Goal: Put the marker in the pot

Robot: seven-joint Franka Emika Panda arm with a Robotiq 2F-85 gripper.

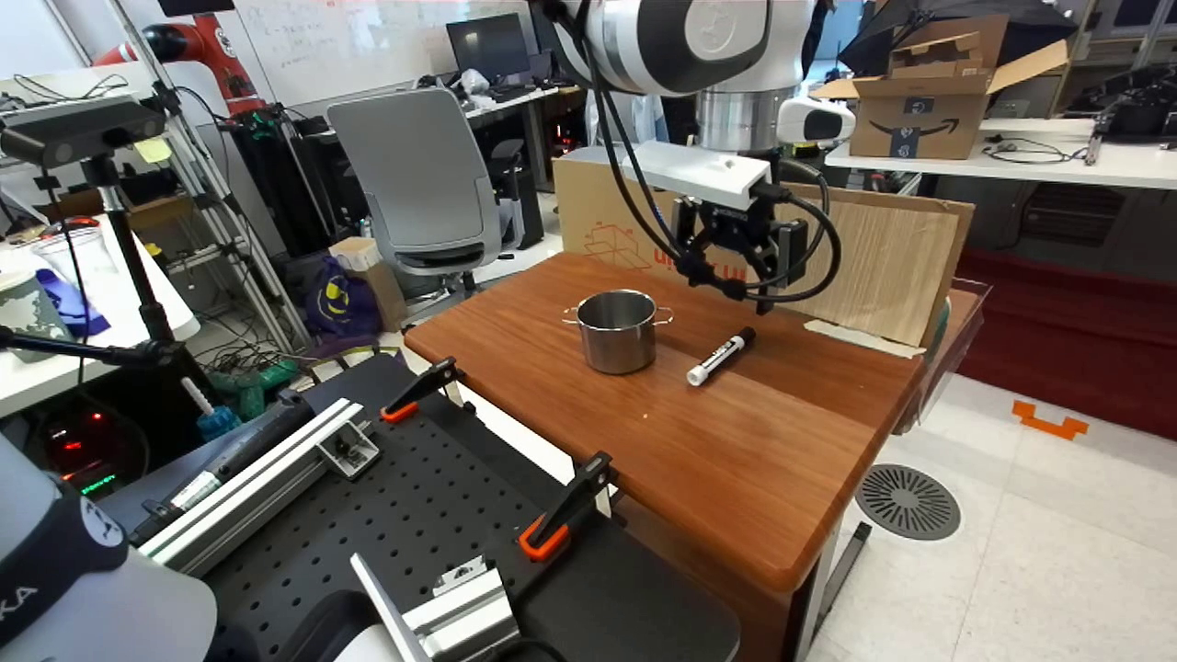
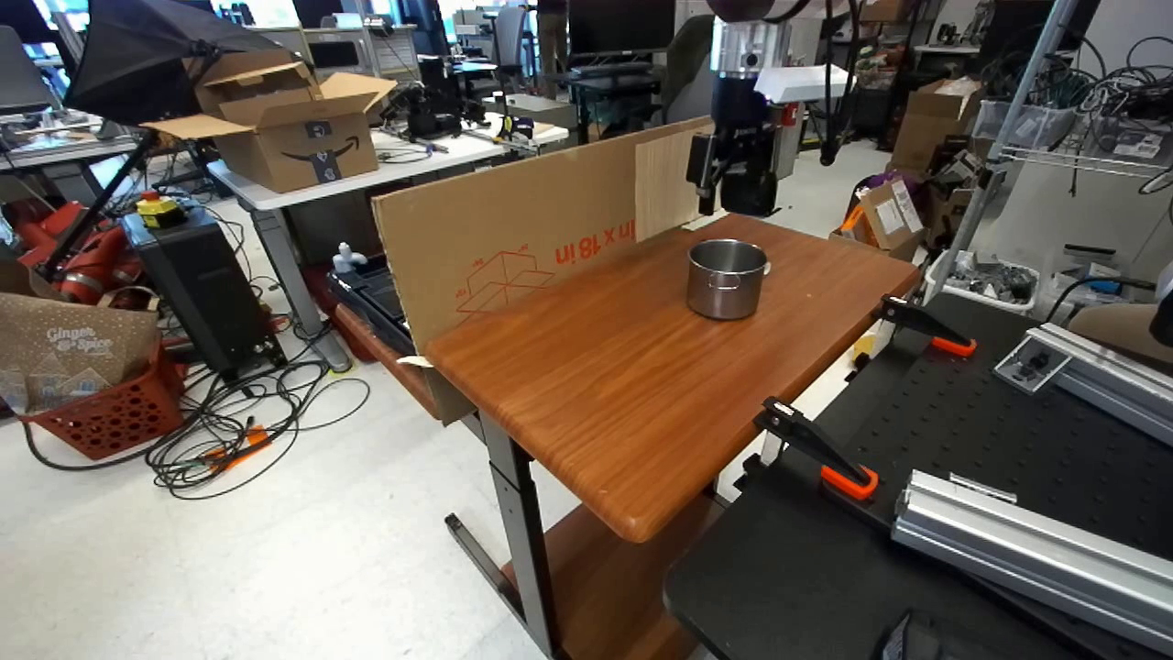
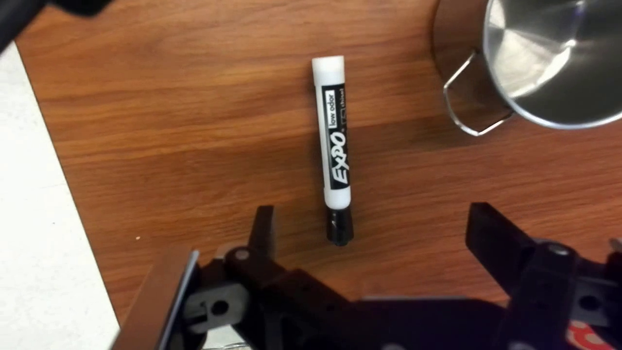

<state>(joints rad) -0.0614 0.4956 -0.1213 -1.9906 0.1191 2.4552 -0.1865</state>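
The marker (image 1: 722, 357) lies flat on the wooden table, white with a black label and a black cap; it also shows in the wrist view (image 3: 335, 141). It is out of sight in the exterior view that looks along the cardboard's printed side. The silver pot (image 1: 618, 345) stands upright beside the marker, with thin wire side handles; it also shows in an exterior view (image 2: 724, 289) and at the wrist view's upper right (image 3: 461, 41). My gripper (image 1: 733, 276) is open and empty above the table. In the wrist view the fingers (image 3: 371, 216) are wide apart, with the cap end between them in the picture.
A cardboard sheet (image 2: 513, 247) stands upright along the table's back edge. The wooden table (image 1: 772, 496) meets a black perforated board (image 1: 441, 515) carrying clamps (image 1: 570, 506) and aluminium rails (image 2: 1026, 541). Loose cables (image 1: 828, 248) hang around the gripper.
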